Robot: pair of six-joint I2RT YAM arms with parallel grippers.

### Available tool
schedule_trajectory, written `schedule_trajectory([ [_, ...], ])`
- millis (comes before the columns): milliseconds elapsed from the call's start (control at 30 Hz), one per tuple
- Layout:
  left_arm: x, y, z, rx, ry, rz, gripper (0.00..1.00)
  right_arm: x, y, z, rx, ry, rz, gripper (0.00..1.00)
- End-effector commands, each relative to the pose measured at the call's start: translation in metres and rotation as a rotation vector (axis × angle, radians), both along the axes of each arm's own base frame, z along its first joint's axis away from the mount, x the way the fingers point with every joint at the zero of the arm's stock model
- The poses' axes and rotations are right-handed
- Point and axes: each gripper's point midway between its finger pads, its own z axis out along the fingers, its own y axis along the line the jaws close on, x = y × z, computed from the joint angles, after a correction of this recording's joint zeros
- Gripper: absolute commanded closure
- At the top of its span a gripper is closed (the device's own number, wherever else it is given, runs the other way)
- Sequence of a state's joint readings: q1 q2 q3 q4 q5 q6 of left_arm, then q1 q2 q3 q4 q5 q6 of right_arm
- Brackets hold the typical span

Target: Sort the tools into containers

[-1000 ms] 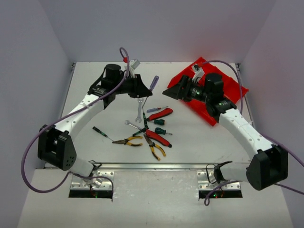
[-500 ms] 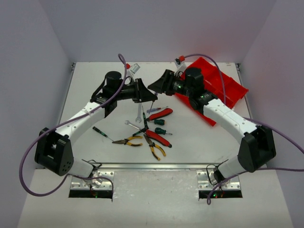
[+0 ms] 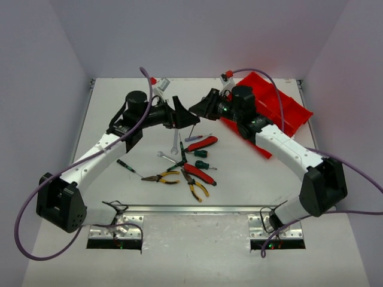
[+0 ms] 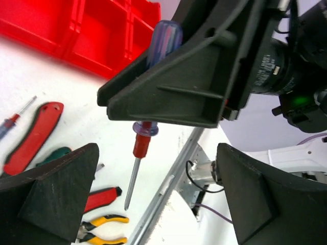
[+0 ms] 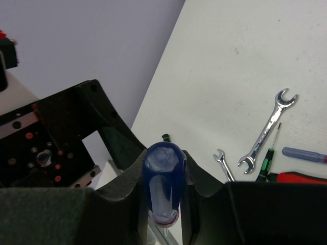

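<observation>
We hold the blue-handled screwdriver (image 4: 164,43) clamped in our right gripper (image 5: 164,171) (shaft down); our left gripper (image 4: 156,196) gapes open beside it.

The screwdriver (image 5: 164,184) has a glossy, translucent blue plastic handle and a bare metal shaft. The right pincer (image 5: 164,158) around it looks like matt black plastic, faintly grainy. The red tray (image 4: 102,35) is smooth, shiny plastic. Away from the tray, wrenches (image 5: 266,128) gleam as polished metal on the matt white table (image 5: 245,46).
</observation>
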State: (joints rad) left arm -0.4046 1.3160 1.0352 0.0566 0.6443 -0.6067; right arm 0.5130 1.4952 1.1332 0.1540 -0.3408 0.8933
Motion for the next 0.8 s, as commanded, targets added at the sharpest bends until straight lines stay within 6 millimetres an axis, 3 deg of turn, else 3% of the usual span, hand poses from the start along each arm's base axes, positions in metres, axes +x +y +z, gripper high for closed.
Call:
schedule_trajectory([
  [0,0.009,0.019,0.007,0.096,-0.079,0.118,0.00,0.011,-0.018,0.026,0.016,-0.080,-0.080,1.00],
  [67,0.010,0.032,-0.001,0.167,-0.048,0.184,0.00,0.018,-0.028,0.023,0.002,-0.076,-0.106,1.00],
  [133,0.018,0.060,-0.010,0.279,-0.032,0.329,0.00,0.028,-0.041,0.023,-0.016,-0.073,-0.142,1.00],
  [200,0.013,0.082,-0.016,0.362,-0.017,0.404,0.00,0.040,-0.059,0.019,-0.030,-0.061,-0.182,1.00],
  [367,-0.017,0.129,-0.023,0.511,-0.026,0.518,0.00,0.072,-0.129,0.012,-0.116,-0.053,-0.342,1.00],
  [433,-0.028,0.146,-0.025,0.565,-0.054,0.555,0.00,0.089,-0.168,0.015,-0.199,-0.065,-0.444,1.00],
  [533,-0.036,0.157,-0.029,0.594,-0.086,0.575,0.00,0.109,-0.209,0.024,-0.272,-0.090,-0.573,1.00],
  [633,-0.039,0.161,-0.050,0.604,-0.105,0.579,0.00,0.146,-0.248,0.029,-0.383,-0.128,-0.744,1.00],
  [767,-0.049,0.158,-0.081,0.581,-0.055,0.558,0.00,0.206,-0.283,0.027,-0.554,-0.181,-0.881,1.00],
])
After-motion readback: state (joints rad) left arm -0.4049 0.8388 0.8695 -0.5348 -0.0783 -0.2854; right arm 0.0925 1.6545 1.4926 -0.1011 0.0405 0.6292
